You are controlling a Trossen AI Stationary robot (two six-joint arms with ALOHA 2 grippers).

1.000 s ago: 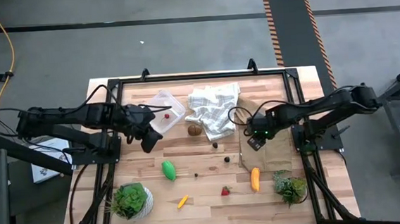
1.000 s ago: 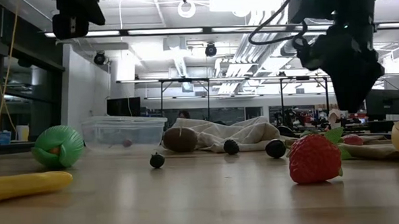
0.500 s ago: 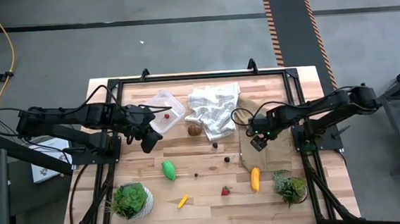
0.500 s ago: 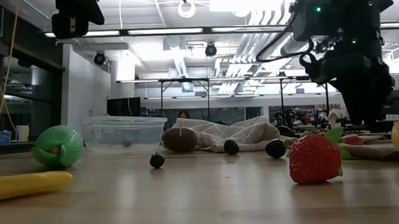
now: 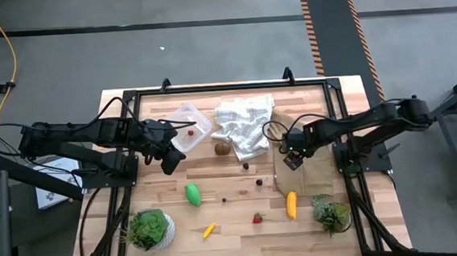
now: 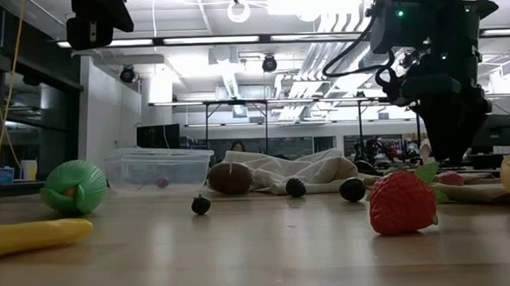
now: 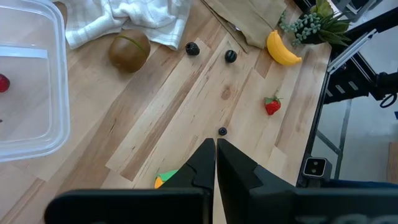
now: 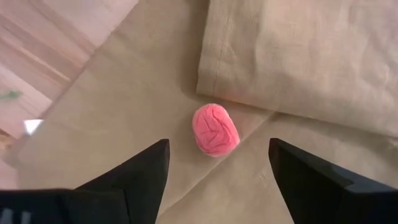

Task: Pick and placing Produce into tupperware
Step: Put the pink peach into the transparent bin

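Observation:
The clear tupperware (image 5: 188, 120) sits on the far left of the table with one red berry (image 5: 190, 132) inside. The brown kiwi (image 5: 223, 148), green oval (image 5: 193, 194), strawberry (image 5: 256, 218), yellow banana (image 5: 291, 204), a small yellow piece (image 5: 209, 229) and dark berries (image 5: 258, 183) lie on the wood. A pink wrinkled berry-like piece (image 8: 215, 129) rests on a tan bag (image 5: 306, 173). My right gripper (image 8: 218, 142) hovers open above it, one finger on each side, touching nothing. My left gripper (image 5: 169, 163) is shut and waits near the tupperware.
A white checked cloth (image 5: 244, 123) lies crumpled between the tupperware and the tan bag, with the kiwi at its near edge. Potted plants stand at the near left (image 5: 149, 229) and near right (image 5: 331, 213). Bare wood (image 5: 232, 180) shows mid-table. A black frame (image 5: 226, 86) rims the table.
My right gripper has sunk a little lower over the tan bag, swaying slightly sideways and back. My left arm and all the produce have stayed put.

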